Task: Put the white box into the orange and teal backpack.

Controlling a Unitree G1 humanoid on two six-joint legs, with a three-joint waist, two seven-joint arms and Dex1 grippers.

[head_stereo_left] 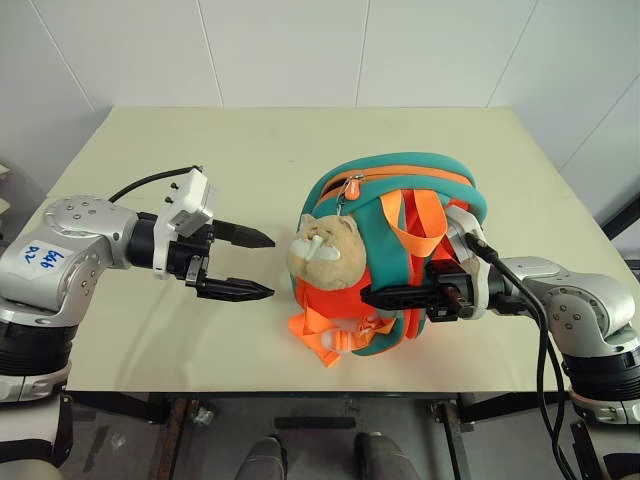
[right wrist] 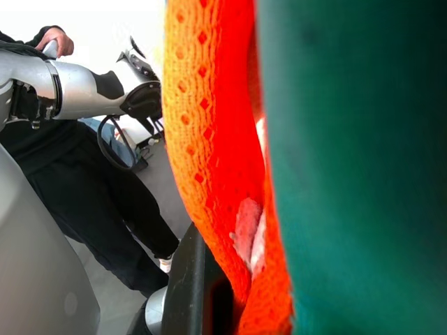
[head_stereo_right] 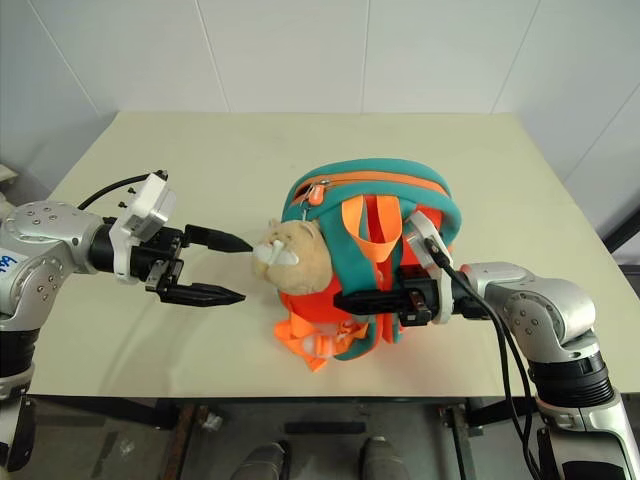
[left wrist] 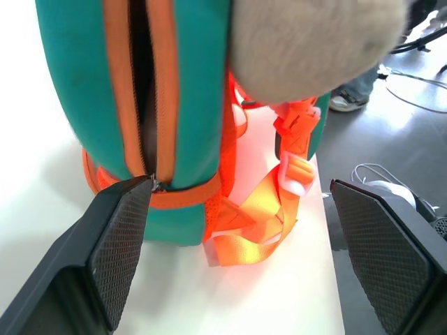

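The orange and teal backpack [head_stereo_left: 400, 178] stands upright in the middle of the table, its tan plush head [head_stereo_left: 325, 252] facing my left arm. Its top zipper [left wrist: 140, 84] gapes a little, dark inside. The white box is hidden from view. My left gripper [head_stereo_left: 270, 266] is open and holds nothing, a short way off the plush head, pointing at the bag. My right gripper [head_stereo_left: 370, 297] reaches across the bag's strap side and is shut on a teal and orange strap [right wrist: 230, 181].
The beige table [head_stereo_left: 200, 140] has free room behind the bag and on both sides; its front edge lies just below the bag. A white wall stands behind. A person in dark clothes [right wrist: 84, 188] stands off the table's left side.
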